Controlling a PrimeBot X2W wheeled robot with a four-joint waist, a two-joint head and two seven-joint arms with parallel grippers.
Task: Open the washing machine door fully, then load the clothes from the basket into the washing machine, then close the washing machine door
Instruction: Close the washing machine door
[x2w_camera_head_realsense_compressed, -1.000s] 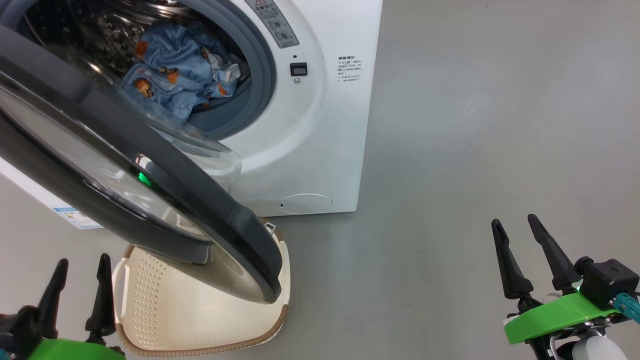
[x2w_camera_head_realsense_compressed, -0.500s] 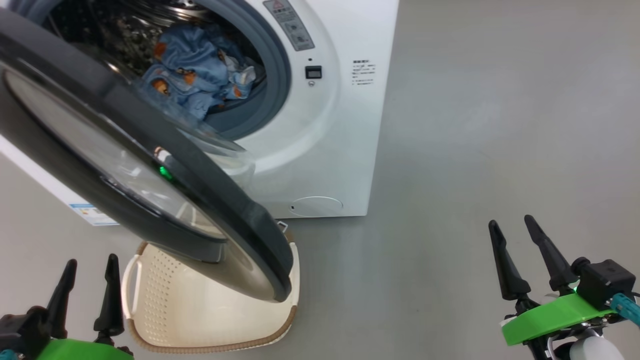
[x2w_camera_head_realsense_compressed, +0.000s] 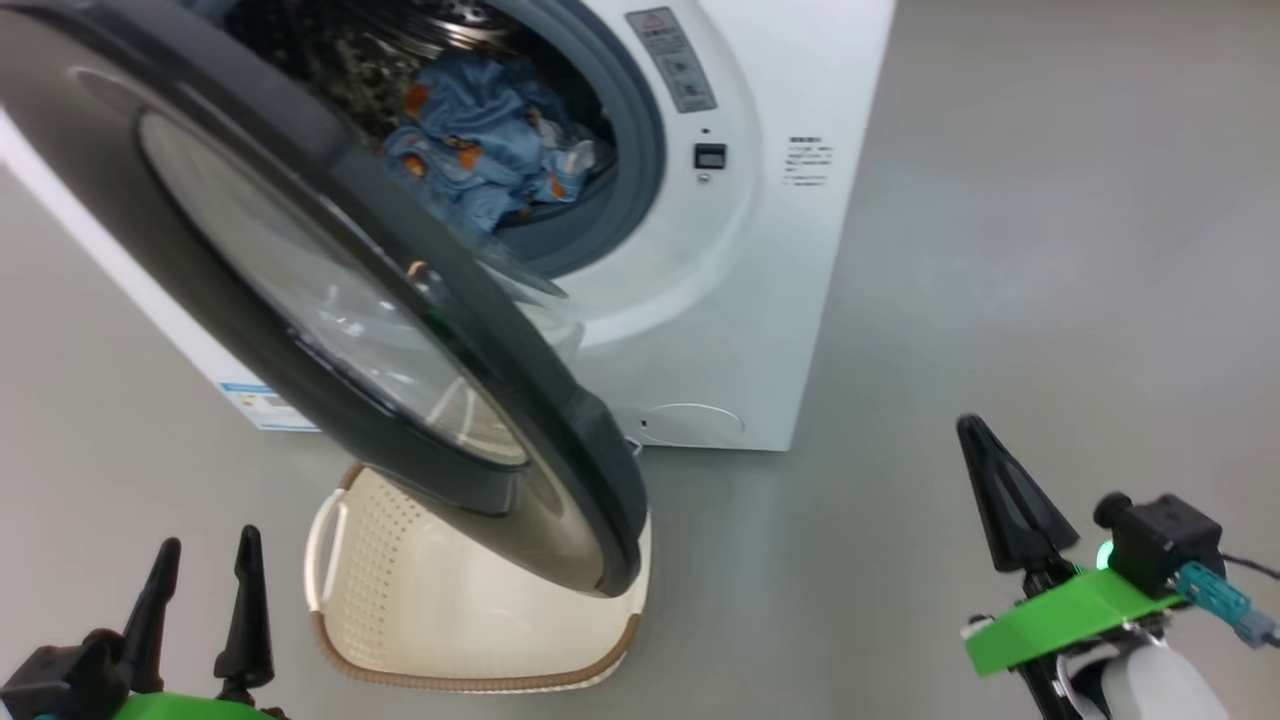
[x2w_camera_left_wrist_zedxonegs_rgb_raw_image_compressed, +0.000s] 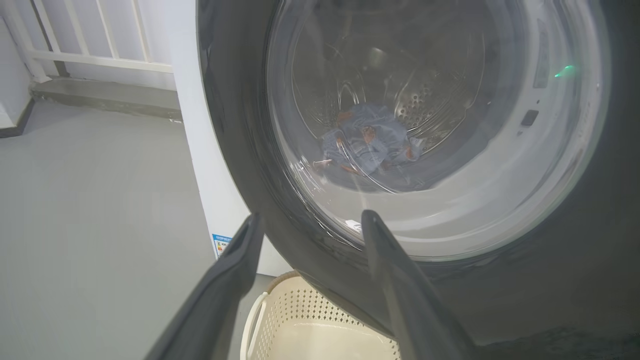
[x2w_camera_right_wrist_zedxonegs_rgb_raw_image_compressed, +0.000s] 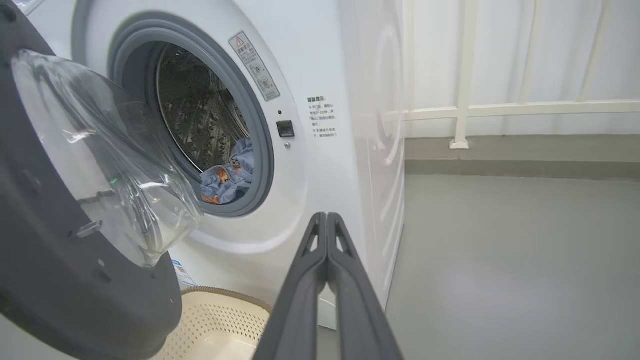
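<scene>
The washing machine (x2w_camera_head_realsense_compressed: 800, 80) stands with its door (x2w_camera_head_realsense_compressed: 570, 440) swung partway out, black rim and glass bowl hanging over the basket (x2w_camera_head_realsense_compressed: 420, 590). Blue clothes (x2w_camera_head_realsense_compressed: 490, 150) with orange prints lie in the steel drum; I also see these clothes (x2w_camera_right_wrist_zedxonegs_rgb_raw_image_compressed: 230, 175) past the grey seal. The cream basket looks bare inside where it shows. My left gripper (x2w_camera_head_realsense_compressed: 200, 590) is open at the lower left, its fingers (x2w_camera_left_wrist_zedxonegs_rgb_raw_image_compressed: 370, 235) facing the door's outer glass (x2w_camera_left_wrist_zedxonegs_rgb_raw_image_compressed: 440, 125). My right gripper (x2w_camera_head_realsense_compressed: 985, 470) is shut on nothing, off to the right of the machine; its closed tips (x2w_camera_right_wrist_zedxonegs_rgb_raw_image_compressed: 326, 220) face the machine's front.
Grey floor (x2w_camera_head_realsense_compressed: 1050, 250) stretches wide to the right of the machine. A white railing (x2w_camera_right_wrist_zedxonegs_rgb_raw_image_compressed: 500, 107) and a low kerb run behind. The round flap (x2w_camera_head_realsense_compressed: 690, 422) sits low on the machine's front, and a blue label (x2w_camera_head_realsense_compressed: 265, 400) on its side.
My right gripper's fingers have come together from open to shut. The head camera has shifted, so machine, door and basket sit further right in the picture. The left gripper stays open.
</scene>
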